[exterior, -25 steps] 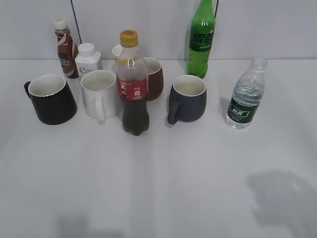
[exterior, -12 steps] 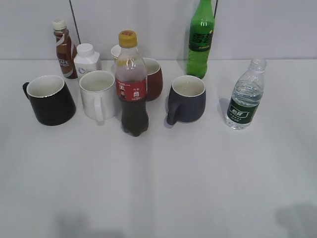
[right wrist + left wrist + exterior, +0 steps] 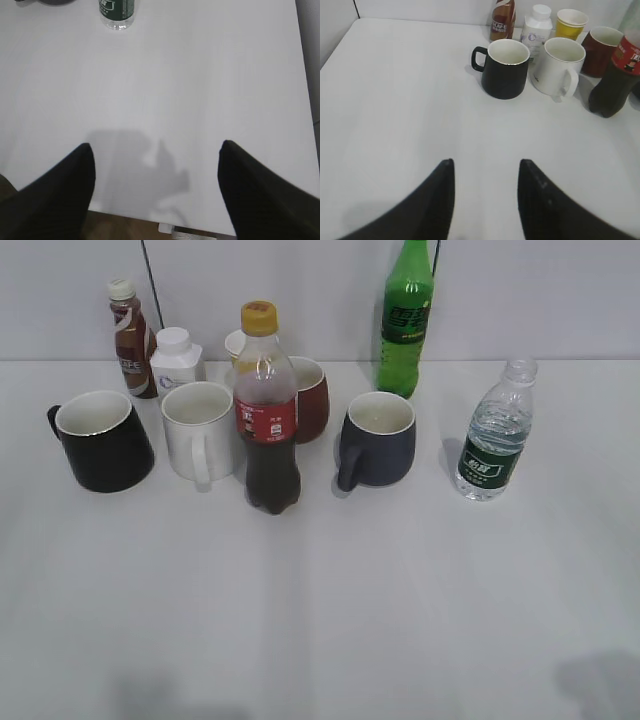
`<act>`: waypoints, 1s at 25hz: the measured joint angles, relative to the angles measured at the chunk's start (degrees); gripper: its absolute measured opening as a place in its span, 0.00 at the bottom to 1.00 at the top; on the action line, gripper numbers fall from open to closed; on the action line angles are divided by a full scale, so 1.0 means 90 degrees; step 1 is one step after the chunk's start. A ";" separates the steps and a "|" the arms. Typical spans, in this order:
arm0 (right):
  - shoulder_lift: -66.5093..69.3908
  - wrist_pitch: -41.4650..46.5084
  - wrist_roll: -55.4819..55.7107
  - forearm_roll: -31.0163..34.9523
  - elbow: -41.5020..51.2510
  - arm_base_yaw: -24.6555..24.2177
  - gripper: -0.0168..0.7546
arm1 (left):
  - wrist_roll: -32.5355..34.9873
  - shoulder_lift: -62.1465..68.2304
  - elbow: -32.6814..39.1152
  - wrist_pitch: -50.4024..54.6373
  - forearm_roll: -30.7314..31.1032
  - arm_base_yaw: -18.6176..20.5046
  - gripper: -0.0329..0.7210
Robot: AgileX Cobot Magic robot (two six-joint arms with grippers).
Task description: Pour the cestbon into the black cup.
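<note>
Reaching with my right claw point(image 3: 155, 185), spread wide and empty, I could tip the capped cestbon point(image 3: 493, 433) and not spill it, far from the black cup point(image 3: 102, 442).

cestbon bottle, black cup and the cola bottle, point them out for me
cestbon bottle point(image 3: 490, 465), exterior view, on its dark green label.
black cup point(image 3: 505, 75), left wrist view, on the front of its glossy wall.
cola bottle point(image 3: 267, 420), exterior view, on its red label.

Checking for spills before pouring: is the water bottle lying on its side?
No, the water bottle stands upright on the table, right of the grey mug.
</note>
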 joint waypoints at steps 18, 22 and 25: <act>0.0000 0.0000 0.0000 0.0000 0.0000 0.0000 0.79 | 0.0007 -0.0007 0.0005 -0.0007 -0.0012 -0.0096 0.36; 0.0000 0.0000 0.0000 0.0000 0.0000 0.0000 0.79 | 0.0008 -0.0007 0.0005 -0.0007 -0.0012 -0.0096 0.36; 0.0000 0.0000 0.0000 0.0000 0.0000 0.0000 0.79 | 0.0008 -0.0007 0.0005 -0.0007 -0.0012 -0.0096 0.36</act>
